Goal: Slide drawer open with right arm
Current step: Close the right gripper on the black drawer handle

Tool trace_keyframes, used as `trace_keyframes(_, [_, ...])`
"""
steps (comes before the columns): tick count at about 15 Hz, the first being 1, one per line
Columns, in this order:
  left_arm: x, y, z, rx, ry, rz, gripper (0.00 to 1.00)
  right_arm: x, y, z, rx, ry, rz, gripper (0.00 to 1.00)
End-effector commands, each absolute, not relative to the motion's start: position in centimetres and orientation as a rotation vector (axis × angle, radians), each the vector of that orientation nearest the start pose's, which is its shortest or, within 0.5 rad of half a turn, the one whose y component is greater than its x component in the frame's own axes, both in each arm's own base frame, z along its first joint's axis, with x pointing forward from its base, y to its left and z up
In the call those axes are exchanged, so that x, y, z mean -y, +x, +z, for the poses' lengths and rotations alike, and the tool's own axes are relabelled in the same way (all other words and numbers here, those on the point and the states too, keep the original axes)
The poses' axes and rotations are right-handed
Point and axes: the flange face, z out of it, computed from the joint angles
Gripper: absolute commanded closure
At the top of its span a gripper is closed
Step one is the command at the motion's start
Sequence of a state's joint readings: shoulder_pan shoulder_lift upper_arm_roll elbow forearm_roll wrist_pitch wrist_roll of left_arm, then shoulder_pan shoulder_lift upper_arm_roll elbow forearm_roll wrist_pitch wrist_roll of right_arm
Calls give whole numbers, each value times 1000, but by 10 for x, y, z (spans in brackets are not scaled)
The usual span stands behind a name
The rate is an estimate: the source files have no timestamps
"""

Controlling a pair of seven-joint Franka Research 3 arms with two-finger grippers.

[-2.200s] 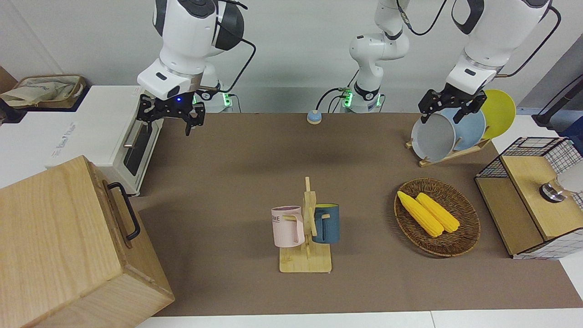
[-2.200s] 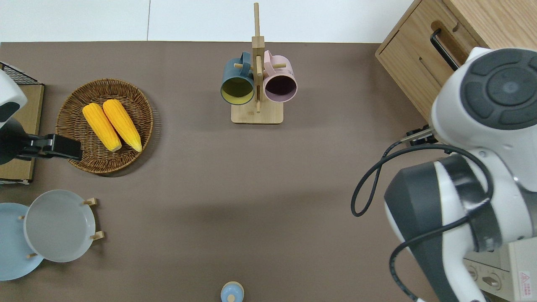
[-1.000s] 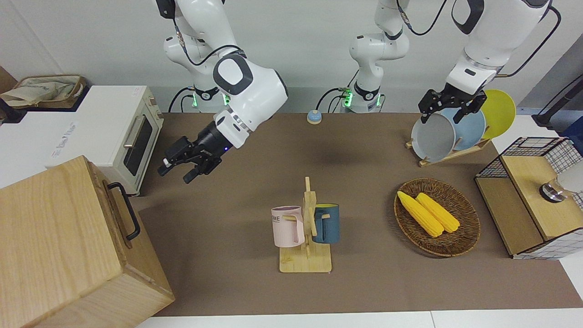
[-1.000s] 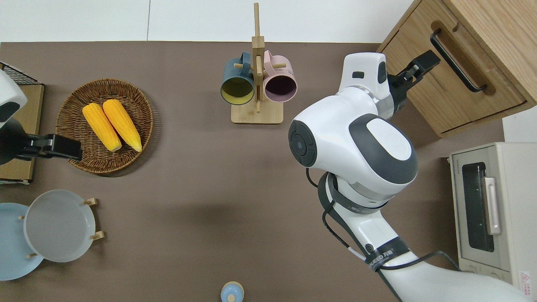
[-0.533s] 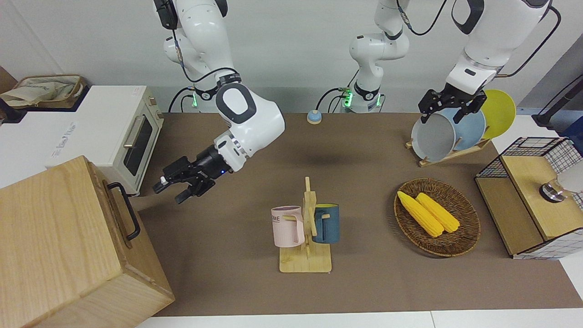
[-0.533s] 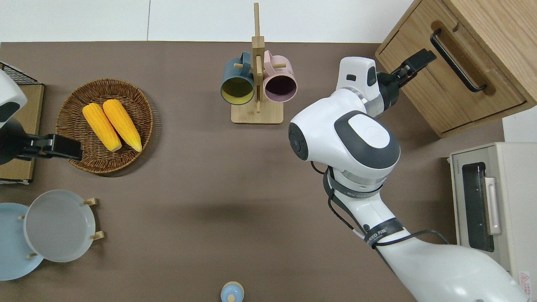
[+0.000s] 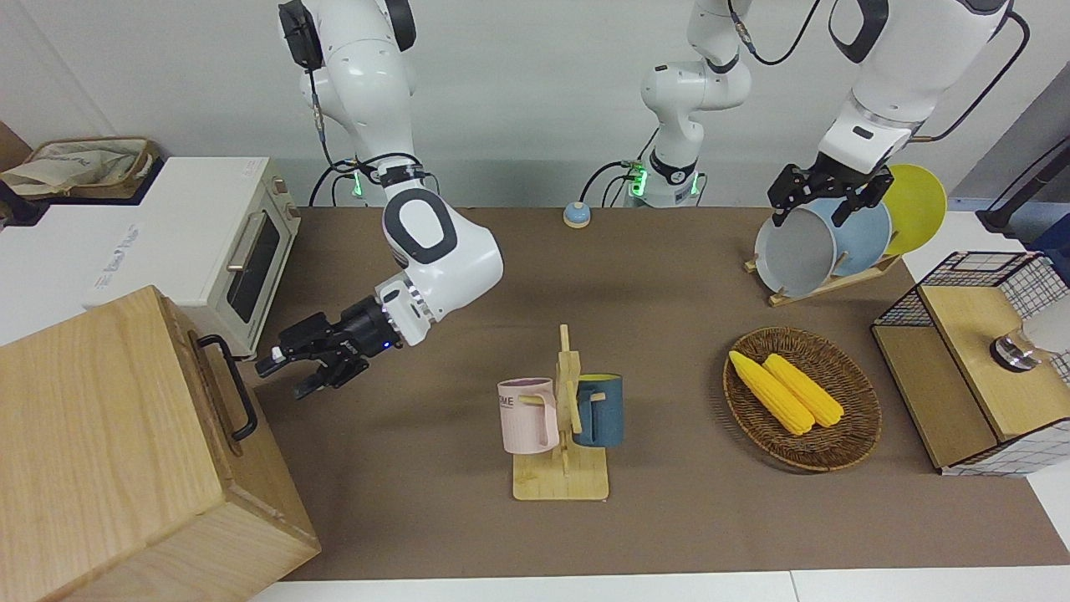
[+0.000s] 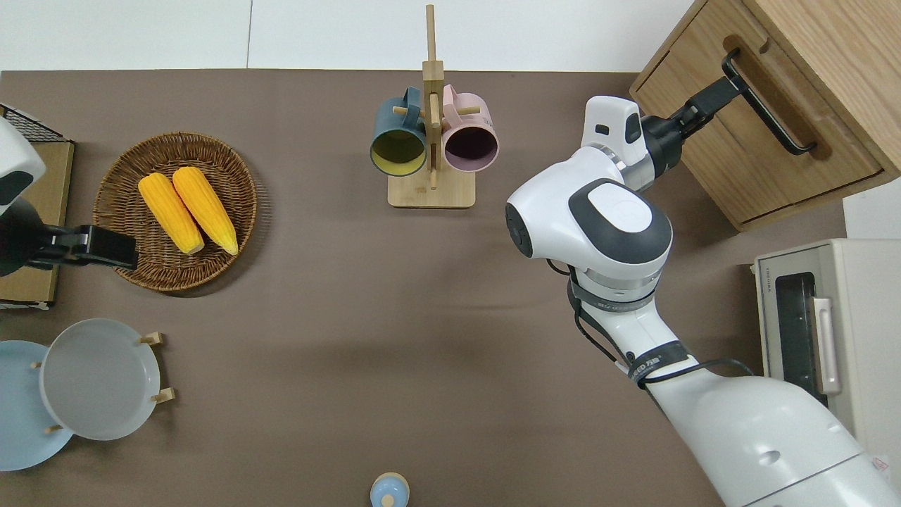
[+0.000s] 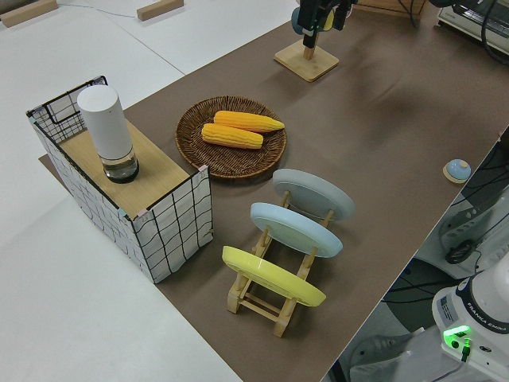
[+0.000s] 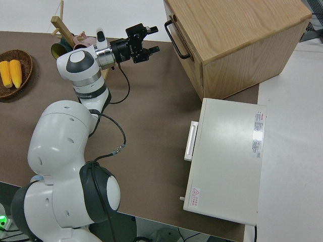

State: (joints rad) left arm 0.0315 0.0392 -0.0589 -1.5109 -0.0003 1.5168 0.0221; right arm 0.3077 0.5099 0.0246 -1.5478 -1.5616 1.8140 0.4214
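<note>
Overhead view: right gripper (image 8: pixel 718 93) reaching for the drawer (image 8: pixel 746 134) handle (image 8: pixel 767 105).

The drawer sits shut in the wooden cabinet (image 7: pixel 100 451) at the right arm's end of the table, beside the toaster oven (image 7: pixel 209 251). The fingers (image 10: pixel 153 49) are spread, just short of the bar. Approach is in hand; next the jaws must straddle the bar, close, then pull straight out. The left arm is parked.

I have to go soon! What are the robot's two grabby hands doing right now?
Right gripper: fingers open, holding nothing, close to the drawer handle but not around it.
Left gripper: parked, holding nothing; fingers open.
</note>
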Motion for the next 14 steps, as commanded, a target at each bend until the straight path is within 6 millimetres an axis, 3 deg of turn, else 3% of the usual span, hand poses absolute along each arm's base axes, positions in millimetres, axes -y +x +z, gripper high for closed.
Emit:
trace_keyframes(1, [13, 563, 629, -94, -3126, 62, 7, -128, 700, 399, -504, 1591, 384, 21])
trace_keyframes(7, [13, 563, 629, -92, -3126, 62, 7, -106, 709, 391, -504, 1542, 374, 23])
trace_keyframes(11, [13, 563, 629, -94, -3126, 62, 7, -104, 711, 394, -511, 1526, 380, 28])
trace_keyframes(12, [13, 563, 629, -94, -3126, 62, 7, -104, 712, 395, -515, 1528, 385, 69])
trace_keyframes(13, [13, 563, 629, -94, -3126, 62, 7, -103, 712, 395, -521, 1527, 381, 210])
trace_keyframes(14, [13, 563, 629, -94, -3126, 62, 7, -100, 713, 395, -518, 1527, 374, 510])
